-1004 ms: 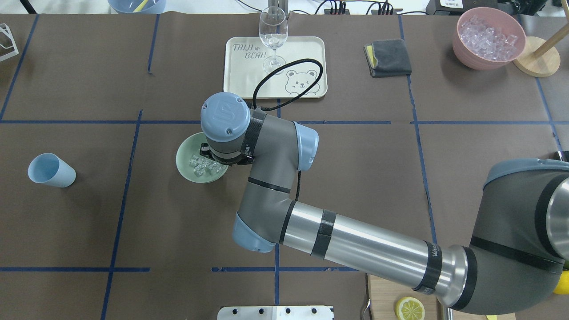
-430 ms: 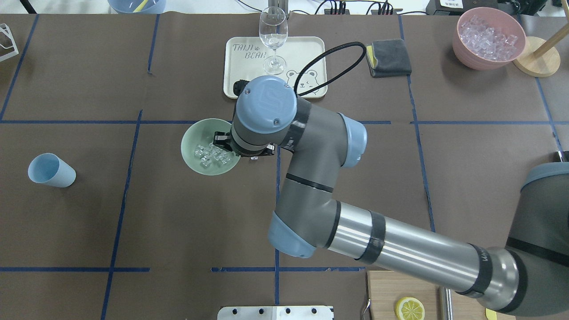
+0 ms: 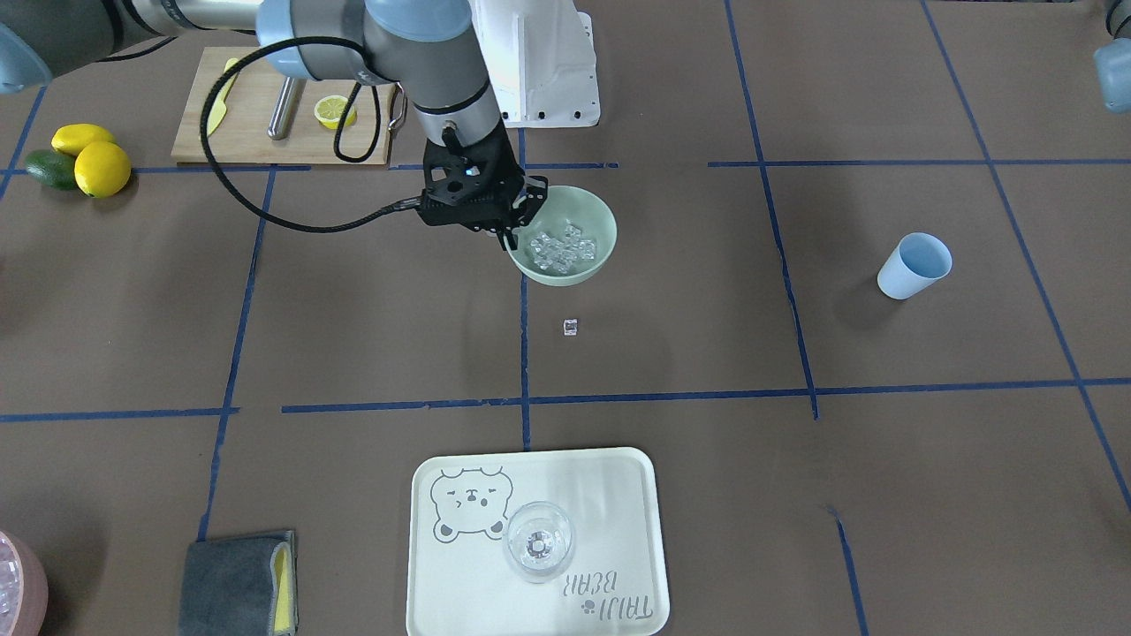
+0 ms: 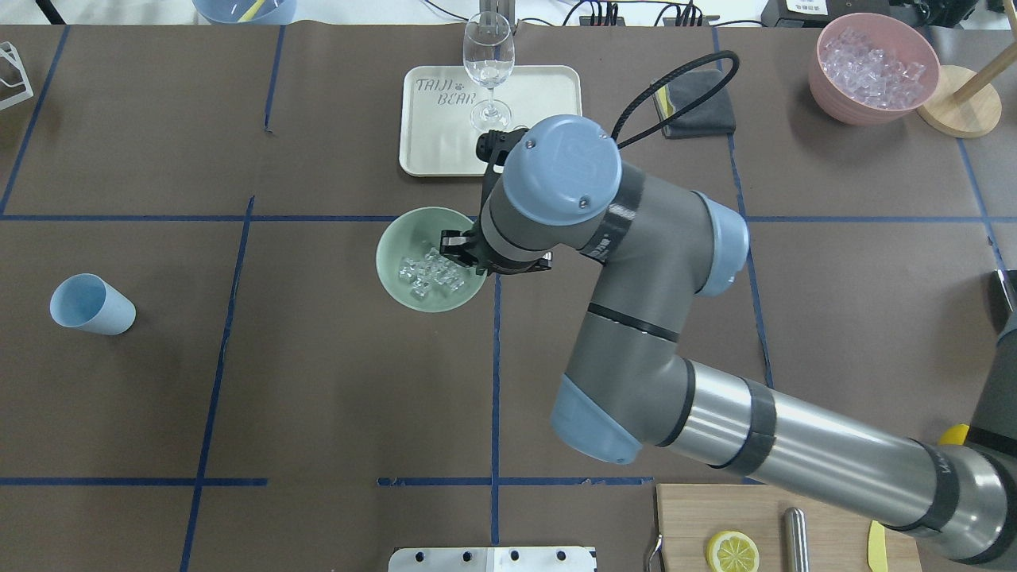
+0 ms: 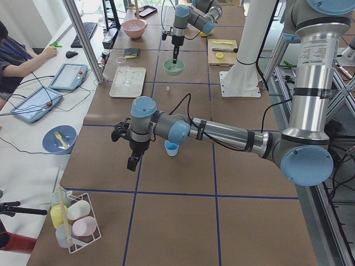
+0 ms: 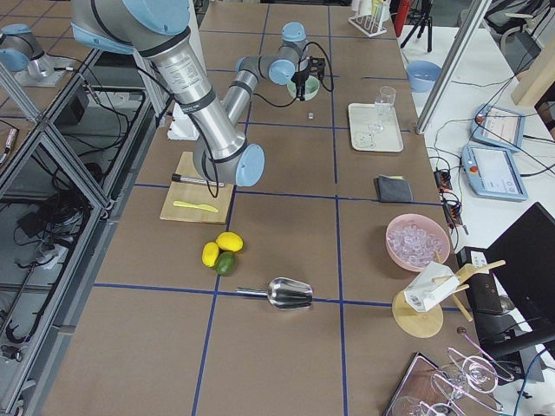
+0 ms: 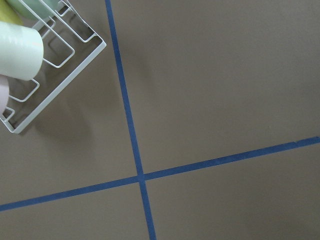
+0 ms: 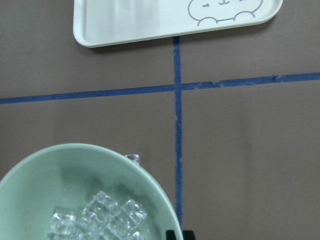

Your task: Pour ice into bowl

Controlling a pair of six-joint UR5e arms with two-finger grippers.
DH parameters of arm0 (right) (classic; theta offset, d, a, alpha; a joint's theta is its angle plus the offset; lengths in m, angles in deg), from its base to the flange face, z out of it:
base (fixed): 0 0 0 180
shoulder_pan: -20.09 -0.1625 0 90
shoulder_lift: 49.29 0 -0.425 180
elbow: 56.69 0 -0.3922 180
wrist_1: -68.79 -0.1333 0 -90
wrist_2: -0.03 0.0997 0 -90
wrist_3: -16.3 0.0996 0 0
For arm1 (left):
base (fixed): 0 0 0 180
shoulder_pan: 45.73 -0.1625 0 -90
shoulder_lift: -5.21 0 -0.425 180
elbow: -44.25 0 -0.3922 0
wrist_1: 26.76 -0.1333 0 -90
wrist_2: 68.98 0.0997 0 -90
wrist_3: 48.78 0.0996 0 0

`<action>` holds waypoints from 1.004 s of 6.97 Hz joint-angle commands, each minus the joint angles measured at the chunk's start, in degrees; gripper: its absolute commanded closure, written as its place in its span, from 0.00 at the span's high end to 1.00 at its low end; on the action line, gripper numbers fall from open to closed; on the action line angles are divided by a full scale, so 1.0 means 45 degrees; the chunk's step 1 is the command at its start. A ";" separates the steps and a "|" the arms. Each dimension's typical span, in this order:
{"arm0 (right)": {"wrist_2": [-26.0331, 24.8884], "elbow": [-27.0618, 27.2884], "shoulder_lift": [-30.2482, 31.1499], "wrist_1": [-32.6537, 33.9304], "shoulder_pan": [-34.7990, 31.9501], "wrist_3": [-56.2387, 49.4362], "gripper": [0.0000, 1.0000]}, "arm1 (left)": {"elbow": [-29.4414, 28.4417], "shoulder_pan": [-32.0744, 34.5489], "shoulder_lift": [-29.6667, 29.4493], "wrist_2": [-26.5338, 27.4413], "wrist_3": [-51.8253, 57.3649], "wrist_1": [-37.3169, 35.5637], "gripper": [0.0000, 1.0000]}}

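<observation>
Brown matte counter (image 4: 318, 397), gridded with blue tape lines (image 4: 159, 217), is flanked by a white side desk (image 5: 16, 155). Counted: one round, smooth mint-green bowl (image 4: 397, 246), clamped at its rim by the right tool (image 3: 510, 238); about a dozen clear glassy ice (image 4: 429, 274) cubes piled inside it; one stray cube (image 3: 570, 328) lying apart on the counter; one cream tray (image 4: 445, 151) on which one stemmed glass (image 4: 488, 56) is stood; one pale blue cup (image 4: 91, 304), well apart. The left tool (image 5: 132, 160) is hung over the counter near the cup, and whether it is apart or together cannot be told.
</observation>
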 commanded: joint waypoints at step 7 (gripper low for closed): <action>0.3149 0.2184 0.9582 -0.3661 -0.4678 -0.5868 0.00 | -0.1707 0.1415 -0.0223 -0.1060 0.2901 -0.0743 1.00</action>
